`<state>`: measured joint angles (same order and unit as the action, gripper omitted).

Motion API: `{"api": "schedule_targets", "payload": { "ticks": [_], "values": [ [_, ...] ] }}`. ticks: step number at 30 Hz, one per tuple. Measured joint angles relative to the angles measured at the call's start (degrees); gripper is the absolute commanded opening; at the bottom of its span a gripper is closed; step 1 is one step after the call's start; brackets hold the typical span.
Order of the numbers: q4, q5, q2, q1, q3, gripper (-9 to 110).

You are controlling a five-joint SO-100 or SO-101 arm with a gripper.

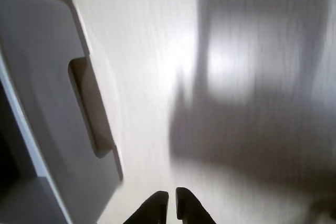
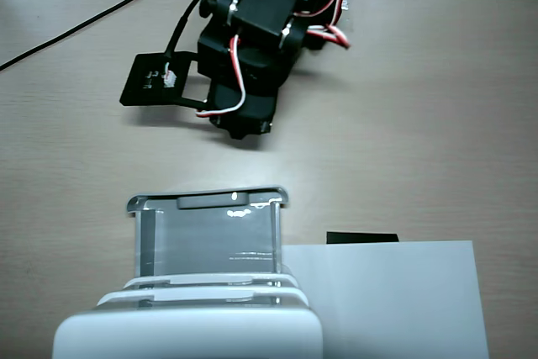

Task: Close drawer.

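Observation:
The drawer point(image 2: 206, 241) is translucent grey and stands pulled out of the bottom of the white unit, towards the arm, in the fixed view. Its rounded front lip with the slot handle point(image 2: 214, 201) faces the arm. In the wrist view the drawer point(image 1: 47, 103) fills the left side, with its slot handle point(image 1: 92, 108) showing dark. My gripper point(image 1: 172, 200) enters from the bottom edge, its two dark fingers nearly touching and holding nothing. It is to the right of the drawer front, apart from it. In the fixed view the gripper point(image 2: 244, 130) points down at the table, a short gap from the lip.
White drawer fronts point(image 2: 202, 296) stack above the grey one on the white unit point(image 2: 185, 334). A flat white sheet of paper point(image 2: 387, 292) lies to the right of the unit, with a small black strip point(image 2: 361, 237) at its edge. Black cables point(image 2: 84, 27) run at the far left.

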<state>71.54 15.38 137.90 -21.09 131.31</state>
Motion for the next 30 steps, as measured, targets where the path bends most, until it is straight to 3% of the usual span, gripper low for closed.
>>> {"api": "schedule_targets", "payload": {
  "ticks": [11,30],
  "values": [
    [-4.8,2.2,-2.5,-1.6,1.6,0],
    [-21.8,6.2,-30.2,-1.1,-10.0,0]
  ]
}}
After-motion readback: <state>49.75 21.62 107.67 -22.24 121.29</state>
